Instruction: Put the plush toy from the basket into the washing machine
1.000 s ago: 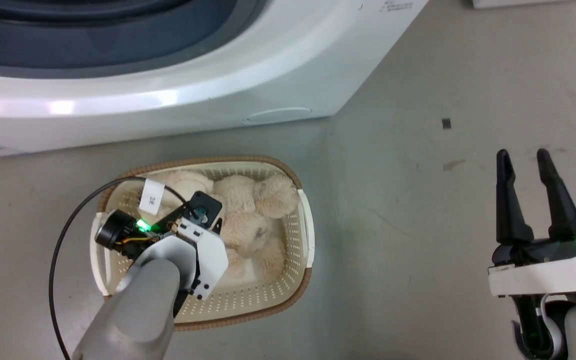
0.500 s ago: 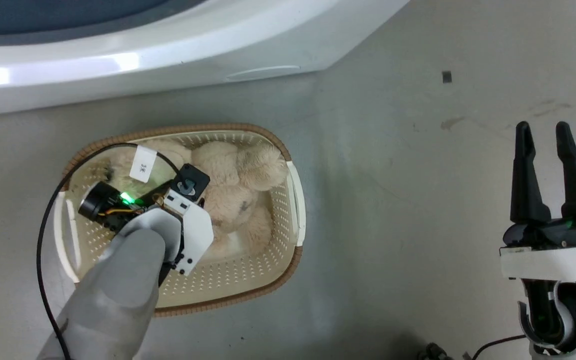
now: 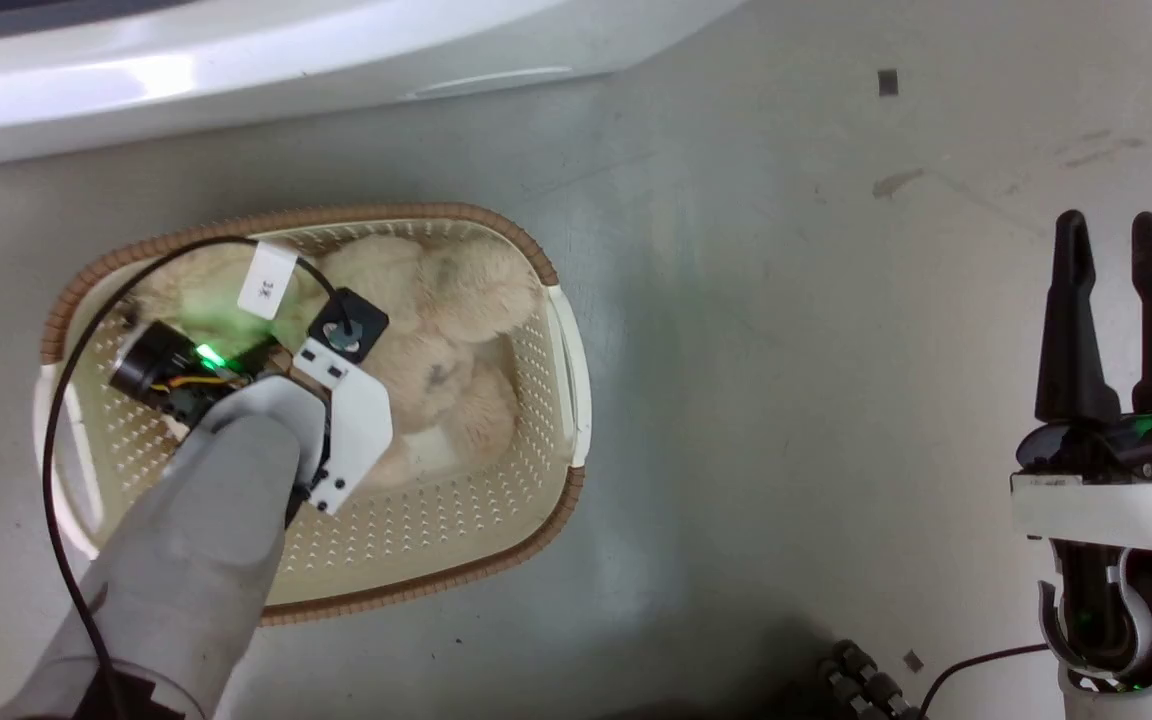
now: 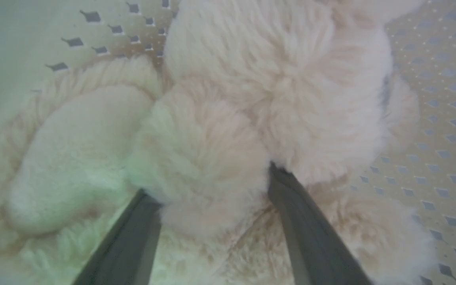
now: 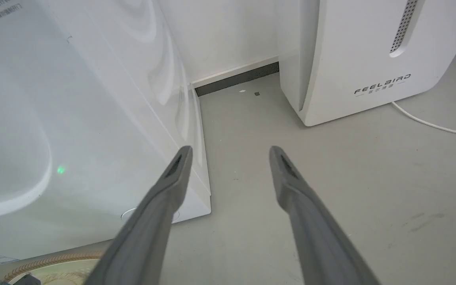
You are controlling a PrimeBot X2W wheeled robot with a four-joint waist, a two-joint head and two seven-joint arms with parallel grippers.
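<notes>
The plush toy (image 3: 436,300), cream and shaggy, lies in the oval basket (image 3: 436,540) on the floor. My left arm reaches down into the basket, its wrist (image 3: 341,400) covering the toy's middle. In the left wrist view my left gripper (image 4: 208,180) is open, its two fingers spread around a lump of the plush toy (image 4: 283,87) with the tips sunk in the fur. My right gripper (image 3: 1108,225) hangs open and empty over bare floor at the right, also seen as the right gripper (image 5: 228,150). The washing machine (image 3: 236,70) runs along the top edge, and its white front (image 5: 73,118) stands left of the right fingers.
A white FEELBIRD appliance (image 5: 370,59) stands against the wall right of the washer, with a white cable (image 5: 430,124) on the floor beside it. A black cable (image 3: 56,420) loops from my left wrist over the basket's left rim. Grey floor separates basket and right gripper.
The whole head picture has shifted, so the camera has moved: washer and basket slid up and left in view. My left gripper stays down on the toy in the basket.
</notes>
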